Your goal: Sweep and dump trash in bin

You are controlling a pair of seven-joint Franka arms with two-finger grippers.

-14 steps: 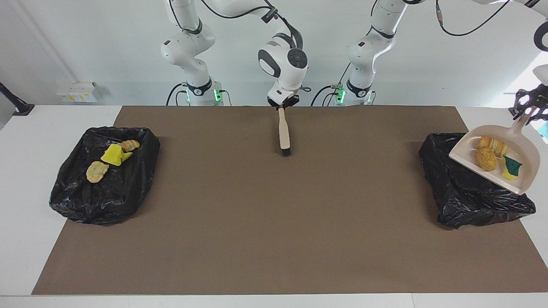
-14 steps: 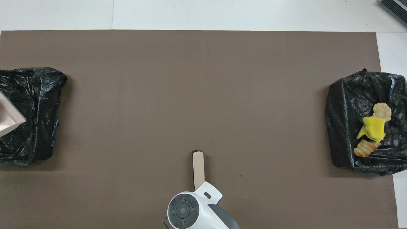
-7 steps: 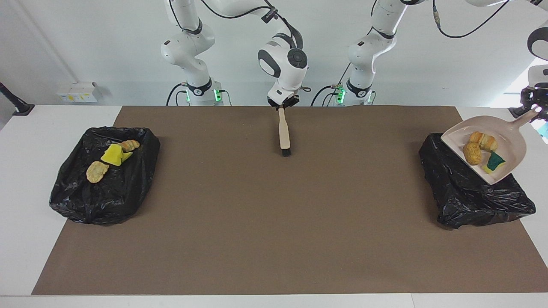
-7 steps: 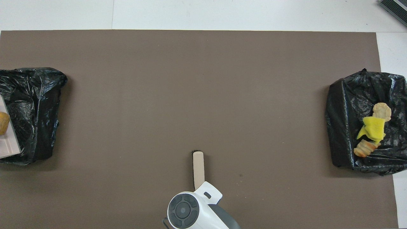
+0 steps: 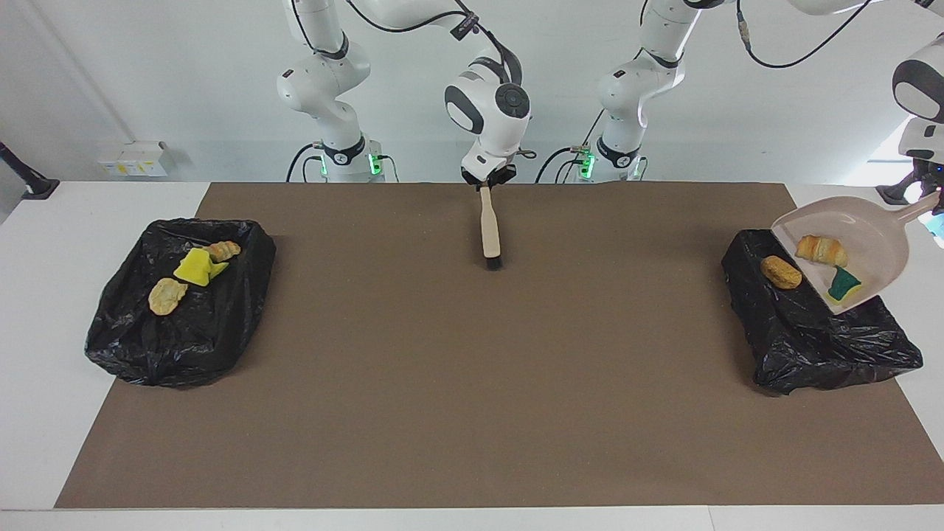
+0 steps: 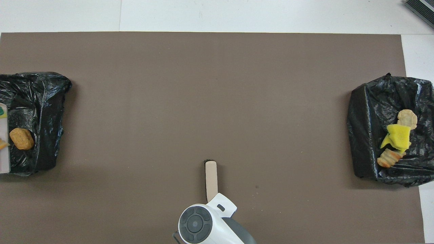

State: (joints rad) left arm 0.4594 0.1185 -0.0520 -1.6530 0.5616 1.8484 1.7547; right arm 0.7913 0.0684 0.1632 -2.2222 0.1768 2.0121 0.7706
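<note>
Both sets of jaws are pressed onto handles. Right gripper [image 5: 487,179] pinches the top of the brush [image 5: 490,228] handle near the robots' edge of the brown mat [image 5: 472,413]; the brush juts out from the jaws, bristles touching the mat, at mid-table.

Left gripper [image 5: 931,193] sits at the left arm's end of the table, at the edge of the facing view, closed on the tip of the dustpan [image 5: 870,221] handle. The pan tilts down away from those jaws, its lip over the bin [image 5: 811,332] lined with black plastic. Two scraps lie in the pan below the jaws: an orange-brown chunk [image 5: 821,250] and a green-and-yellow sponge [image 5: 844,283]. A third, an orange-brown lump [image 5: 781,271], lies just off the pan's lip on the bin's liner; the overhead view shows it on the black plastic too.

Well apart from both grippers, at the right arm's end, a second bin [image 5: 184,332] holds three pieces: a yellow sponge [image 5: 195,267], a tan chunk [image 5: 167,296] and a striped orange piece [image 5: 223,251].
</note>
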